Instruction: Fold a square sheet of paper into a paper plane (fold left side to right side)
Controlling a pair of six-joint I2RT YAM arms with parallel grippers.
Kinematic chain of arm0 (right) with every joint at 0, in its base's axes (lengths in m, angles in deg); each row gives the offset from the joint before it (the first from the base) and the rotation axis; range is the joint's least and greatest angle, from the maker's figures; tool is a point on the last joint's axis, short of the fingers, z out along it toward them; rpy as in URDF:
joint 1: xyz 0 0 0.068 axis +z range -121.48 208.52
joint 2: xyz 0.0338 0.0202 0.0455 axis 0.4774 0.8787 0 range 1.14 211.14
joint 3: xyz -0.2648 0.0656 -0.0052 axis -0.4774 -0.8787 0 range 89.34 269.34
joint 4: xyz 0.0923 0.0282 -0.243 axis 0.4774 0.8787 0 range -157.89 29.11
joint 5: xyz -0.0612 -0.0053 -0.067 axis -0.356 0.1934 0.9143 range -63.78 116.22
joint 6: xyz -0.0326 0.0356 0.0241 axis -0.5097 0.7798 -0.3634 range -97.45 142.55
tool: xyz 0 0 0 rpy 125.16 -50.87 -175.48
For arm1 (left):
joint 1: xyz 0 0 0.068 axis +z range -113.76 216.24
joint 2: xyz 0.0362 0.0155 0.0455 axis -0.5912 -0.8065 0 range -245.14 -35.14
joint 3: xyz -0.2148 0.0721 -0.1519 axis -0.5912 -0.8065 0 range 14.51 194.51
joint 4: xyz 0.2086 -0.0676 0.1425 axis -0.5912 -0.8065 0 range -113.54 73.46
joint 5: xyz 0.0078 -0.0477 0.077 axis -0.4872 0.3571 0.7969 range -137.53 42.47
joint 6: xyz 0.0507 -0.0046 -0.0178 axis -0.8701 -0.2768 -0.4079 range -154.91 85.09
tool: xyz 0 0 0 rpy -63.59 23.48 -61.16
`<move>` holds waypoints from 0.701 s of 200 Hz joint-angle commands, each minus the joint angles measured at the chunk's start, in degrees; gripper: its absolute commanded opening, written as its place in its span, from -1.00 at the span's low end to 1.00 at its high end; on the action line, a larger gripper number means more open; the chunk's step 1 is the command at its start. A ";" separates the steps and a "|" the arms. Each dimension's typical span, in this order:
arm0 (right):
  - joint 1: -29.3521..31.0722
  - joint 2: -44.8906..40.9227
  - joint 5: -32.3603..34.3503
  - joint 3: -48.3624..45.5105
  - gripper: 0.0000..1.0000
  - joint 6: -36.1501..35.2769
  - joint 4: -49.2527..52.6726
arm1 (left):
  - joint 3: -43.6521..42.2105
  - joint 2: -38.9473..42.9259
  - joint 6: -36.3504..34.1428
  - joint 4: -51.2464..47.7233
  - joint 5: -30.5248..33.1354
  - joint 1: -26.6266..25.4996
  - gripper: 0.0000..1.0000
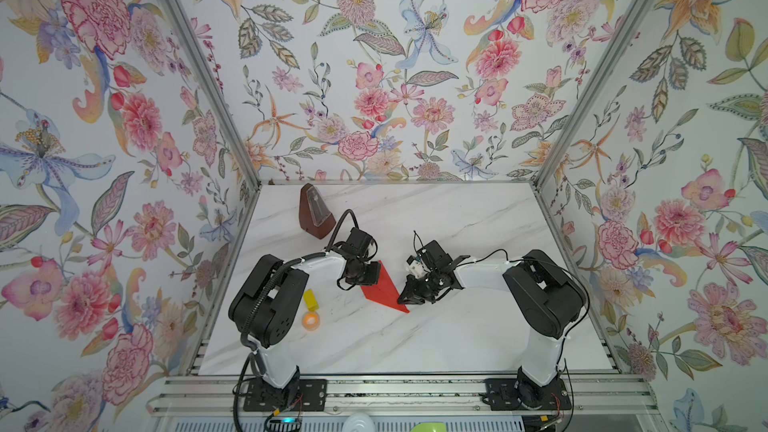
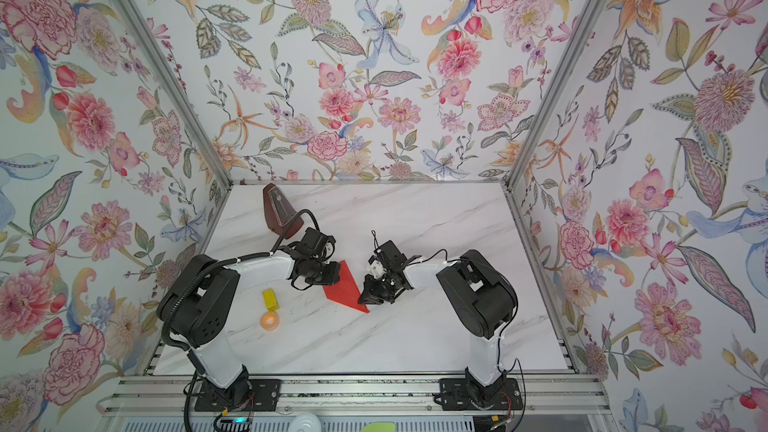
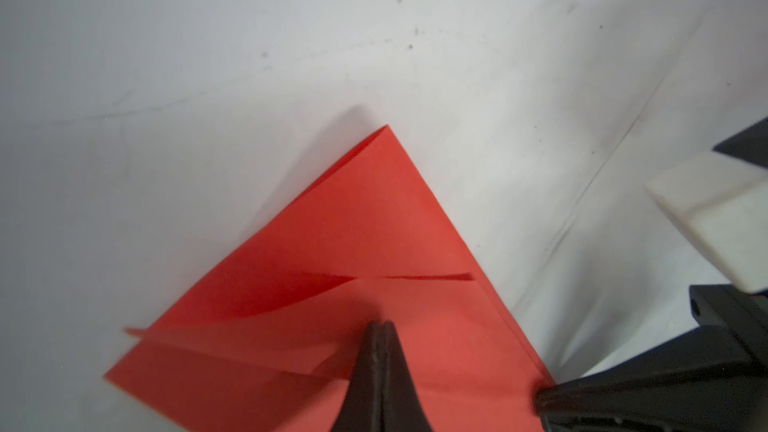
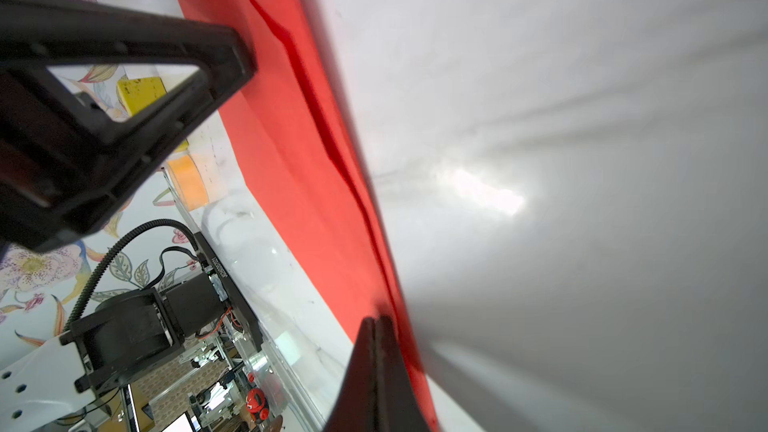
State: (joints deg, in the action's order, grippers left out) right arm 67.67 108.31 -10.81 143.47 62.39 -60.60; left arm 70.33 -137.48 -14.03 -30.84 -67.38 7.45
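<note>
Left claw (image 3: 381,328), right claw (image 4: 377,322) each pressed together atop thin red folded paper (image 1: 384,289); I judge creasing, next I sweep gently

Three walls (image 1: 382,76) papered with large pink, orange and blue flowers on a pale ground close in my workspace, joined at the corners by slanting silver metal posts (image 1: 196,56). Beneath me lies a white marble-patterned tabletop (image 1: 415,338) with faint grey veins, edged along its near side by aluminium rails (image 1: 395,392). The light is soft and even, with one bright glare patch (image 4: 486,195) on the tabletop in my right wrist view.
</note>
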 commanded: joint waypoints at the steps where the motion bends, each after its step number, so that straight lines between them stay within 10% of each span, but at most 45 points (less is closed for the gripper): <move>1: 0.29 1.11 6.98 -6.21 -1.00 -0.79 10.86 | -2.30 -4.52 -0.55 -2.97 4.92 1.62 -1.00; 106: 0.21 -13.92 5.22 -11.90 -1.00 2.88 8.71 | -0.95 -5.63 -9.59 -2.87 2.96 -0.99 -1.00; 140: -3.32 -16.06 4.03 -7.89 -0.69 2.92 7.41 | 0.76 -6.37 -14.43 -2.14 -0.28 -3.90 -1.00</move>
State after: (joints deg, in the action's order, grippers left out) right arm 66.67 93.39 -7.80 132.61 64.92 -54.70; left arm 72.07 -139.41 -22.66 -29.10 -68.28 6.29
